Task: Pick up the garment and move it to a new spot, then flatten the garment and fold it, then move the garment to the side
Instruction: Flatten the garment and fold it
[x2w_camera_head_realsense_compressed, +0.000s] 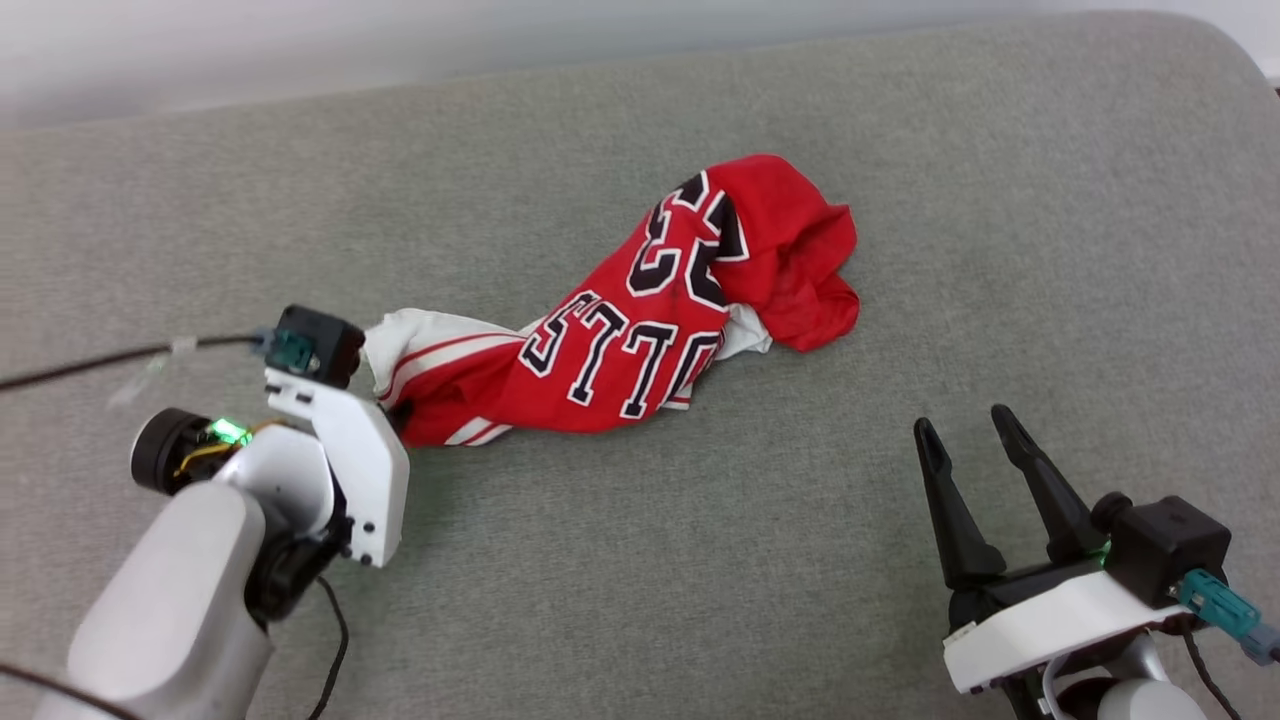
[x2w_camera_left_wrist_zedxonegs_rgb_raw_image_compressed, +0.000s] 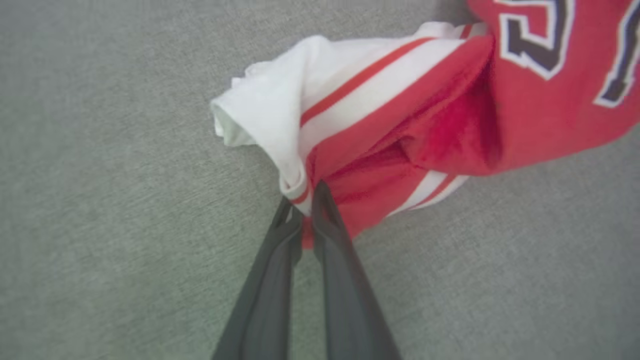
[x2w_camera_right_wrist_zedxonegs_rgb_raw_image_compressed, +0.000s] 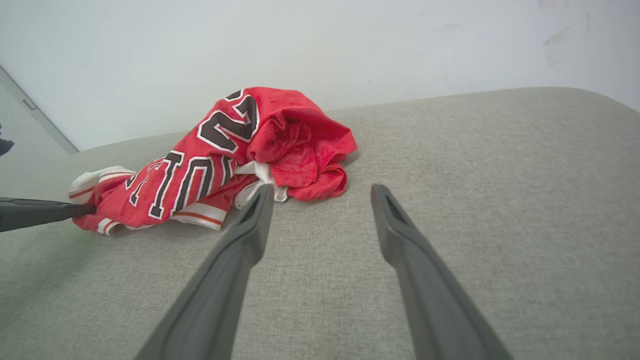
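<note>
The garment (x2w_camera_head_realsense_compressed: 640, 330) is a red jersey with black white-outlined lettering, lying crumpled in a long heap on the grey cushioned surface (x2w_camera_head_realsense_compressed: 950, 150). Its white sleeve with red stripes points toward my left arm. My left gripper (x2w_camera_left_wrist_zedxonegs_rgb_raw_image_compressed: 305, 200) is shut on the garment (x2w_camera_left_wrist_zedxonegs_rgb_raw_image_compressed: 425, 115) at the sleeve's lower edge, with a fold of cloth pinched between the fingertips. In the head view the left gripper (x2w_camera_head_realsense_compressed: 395, 412) is mostly hidden behind its white wrist. My right gripper (x2w_camera_head_realsense_compressed: 965, 425) stands open at the lower right, well apart from the garment (x2w_camera_right_wrist_zedxonegs_rgb_raw_image_compressed: 200, 170). Nothing is between the right gripper's (x2w_camera_right_wrist_zedxonegs_rgb_raw_image_compressed: 322, 192) fingers.
The grey surface (x2w_camera_right_wrist_zedxonegs_rgb_raw_image_compressed: 500, 175) stretches wide around the garment and curves down at the far right corner. A pale wall (x2w_camera_right_wrist_zedxonegs_rgb_raw_image_compressed: 350, 45) rises behind its back edge. A black cable (x2w_camera_head_realsense_compressed: 90, 362) runs from my left wrist to the left edge.
</note>
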